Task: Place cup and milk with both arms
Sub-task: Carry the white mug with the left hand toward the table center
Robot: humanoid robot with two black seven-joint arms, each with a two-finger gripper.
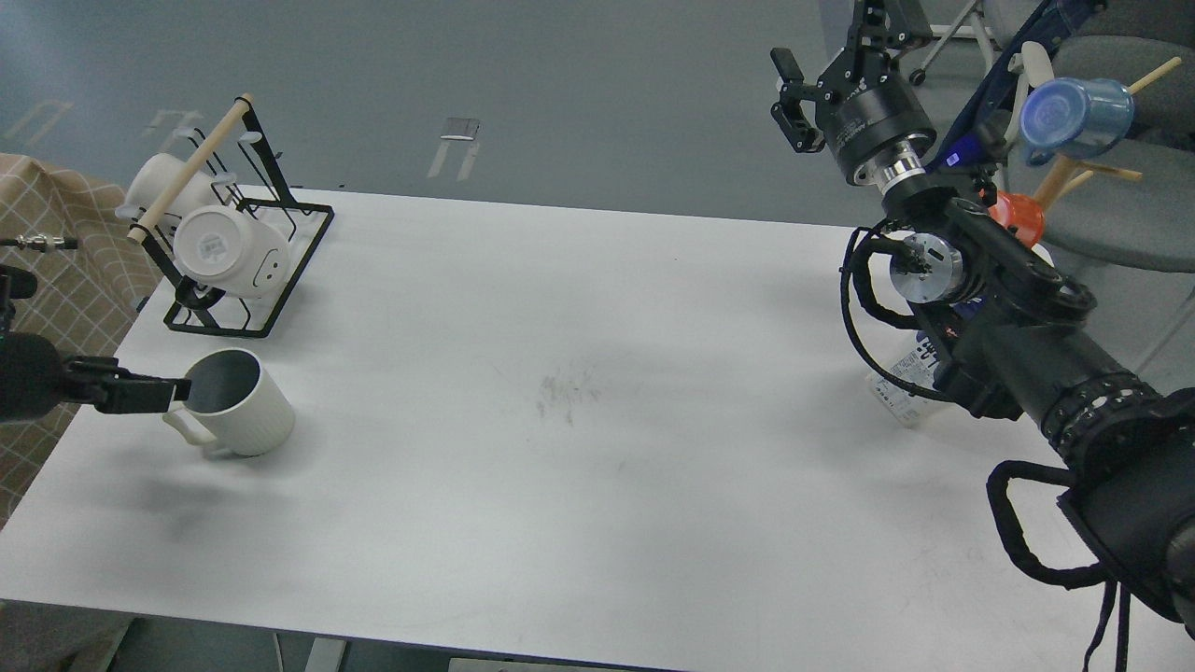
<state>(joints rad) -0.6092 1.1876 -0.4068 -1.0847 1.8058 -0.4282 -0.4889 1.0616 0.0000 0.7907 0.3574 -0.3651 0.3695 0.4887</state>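
The cup is a white ribbed mug with a dark grey inside. It stands upright near the table's left edge, handle toward the front left. My left gripper comes in low from the left, and its tip reaches the cup's left rim. It is seen side-on, so its fingers cannot be told apart. The milk stands at the table's right edge, mostly hidden behind my right arm; only its white printed lower part shows. My right gripper is raised high above the table's far right edge, open and empty.
A black wire rack holding white mugs stands at the back left. A wooden peg stand at the far right carries a blue plastic cup and an orange one. A checked cloth lies beyond the table's left edge.
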